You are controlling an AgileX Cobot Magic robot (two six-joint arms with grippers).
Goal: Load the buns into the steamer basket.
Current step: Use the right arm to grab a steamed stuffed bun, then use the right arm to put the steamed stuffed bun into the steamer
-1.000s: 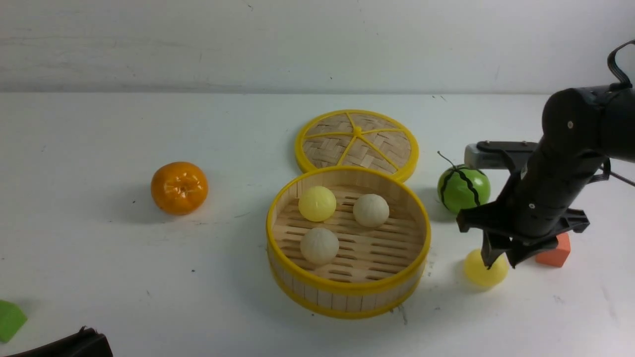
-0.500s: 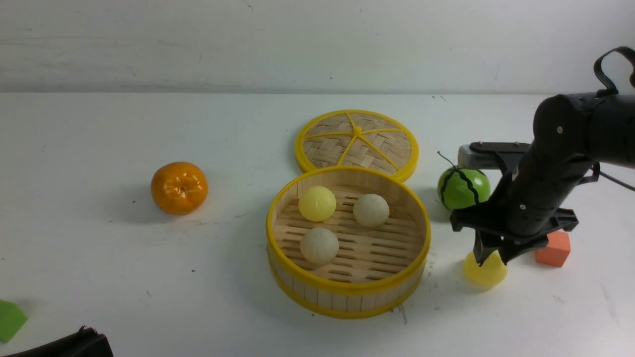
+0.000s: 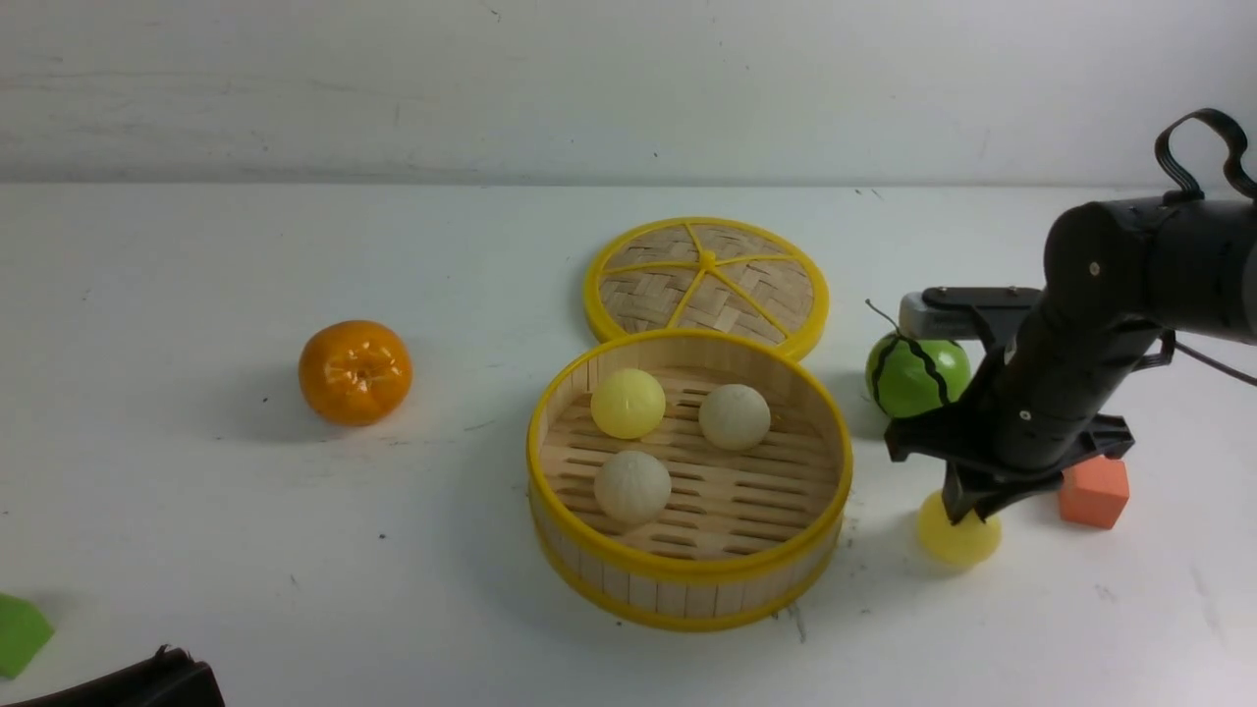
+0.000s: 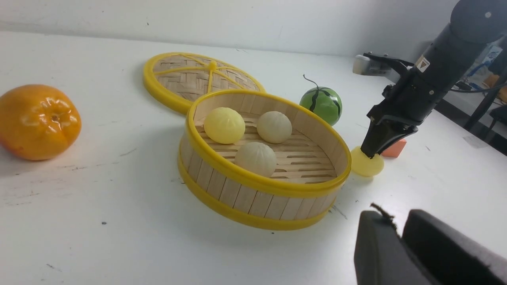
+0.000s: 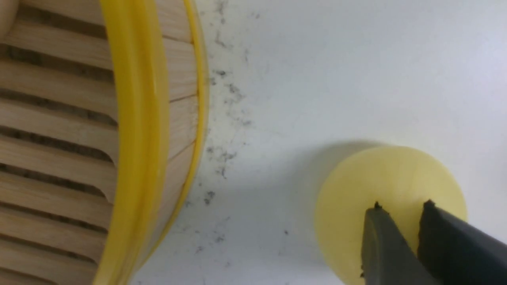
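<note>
The steamer basket stands at the table's middle and holds three buns: one pale yellow and two beige-white. A fourth, pale yellow bun lies on the table to the basket's right; it also shows in the right wrist view. My right gripper points down right over this bun with its tips at the bun's top, jaws closing to pinch it. My left gripper is partly open and empty, well above the table at the front left.
The woven lid lies behind the basket. A green watermelon ball sits behind my right gripper, and an orange-red cube to its right. An orange tangerine is at the left and a green block at the front left edge.
My right gripper has moved left over the pale yellow bun on the table, and its fingertips have drawn together. The bun, basket and left arm have not moved.
</note>
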